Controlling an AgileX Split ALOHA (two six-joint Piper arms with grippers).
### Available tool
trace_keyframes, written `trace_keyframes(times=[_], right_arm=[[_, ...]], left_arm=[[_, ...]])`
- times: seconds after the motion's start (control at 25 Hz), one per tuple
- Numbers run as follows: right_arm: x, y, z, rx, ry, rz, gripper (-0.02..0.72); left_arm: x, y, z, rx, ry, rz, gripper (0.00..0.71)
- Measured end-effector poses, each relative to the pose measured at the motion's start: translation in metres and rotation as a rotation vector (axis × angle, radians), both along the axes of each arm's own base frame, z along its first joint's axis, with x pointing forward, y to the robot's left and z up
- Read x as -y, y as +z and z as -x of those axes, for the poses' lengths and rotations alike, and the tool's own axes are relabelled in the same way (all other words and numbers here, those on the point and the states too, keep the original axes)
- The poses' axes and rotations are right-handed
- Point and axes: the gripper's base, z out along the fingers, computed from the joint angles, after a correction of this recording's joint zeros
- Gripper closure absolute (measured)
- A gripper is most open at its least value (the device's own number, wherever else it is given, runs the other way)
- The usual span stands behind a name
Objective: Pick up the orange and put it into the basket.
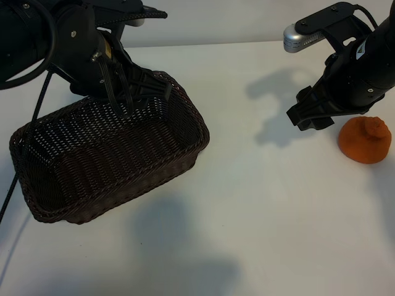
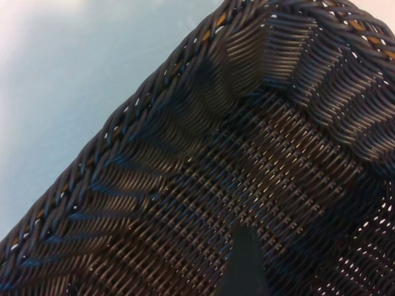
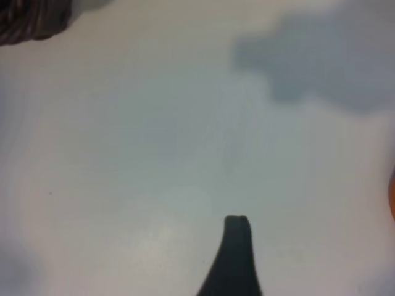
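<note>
A white table (image 1: pixel 247 234) fills the scene, seen from a camera facing two black robot arms. Nearest the camera the tabletop is bare apart from soft shadows.

A little farther back, on the left, sits the basket (image 1: pixel 62 185): dark brown woven wicker, rectangular with rounded corners, flared sides and a braided rim. Nothing lies inside it; the left wrist view shows only bare weave across its floor and one inner corner.

On the right, at about the same depth, near the table's right edge, rests the orange (image 1: pixel 365 140), round, rough-skinned, with a knobby bump on top. It sits on the table, well apart from the basket.

Farther back, the right gripper (image 1: pixel 311 117) hangs above the table just beside the orange, on the side toward the basket, angled downward, its jaws spread wide and holding nothing. It does not touch the fruit.

At the far left, the left gripper (image 1: pixel 139 92) hangs over the basket's rear rim, pointing down into it, jaws also wide and empty.

The task looks barely begun: the orange is not yet grasped, and lifting, carrying and dropping it into the basket all remain.
</note>
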Motion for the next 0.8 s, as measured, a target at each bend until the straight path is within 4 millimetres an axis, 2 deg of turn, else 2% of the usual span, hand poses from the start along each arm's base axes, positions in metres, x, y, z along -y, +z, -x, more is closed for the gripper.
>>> trace_keyframes(times=[0.24,0.44,0.64,0.8], right_arm=[[0.0,0.0,0.0,0.0,0.0,0.0,0.107],[0.0,0.0,0.0,0.0,0.0,0.0,0.107],[0.0,0.0,0.0,-0.001,0.0,0.0,0.107],[0.0,0.0,0.0,-0.001,0.0,-0.001,0.107]], left_arm=[[-0.001,0.0,0.0,-0.007,0.056,0.012,0.118],[-0.017,0.01,0.009,-0.003,0.192,-0.058,0.118],[-0.041,0.032,0.035,0.067,0.308,-0.066,0.118],[-0.063,0.029,0.063,0.093,0.419,-0.068,0.118]])
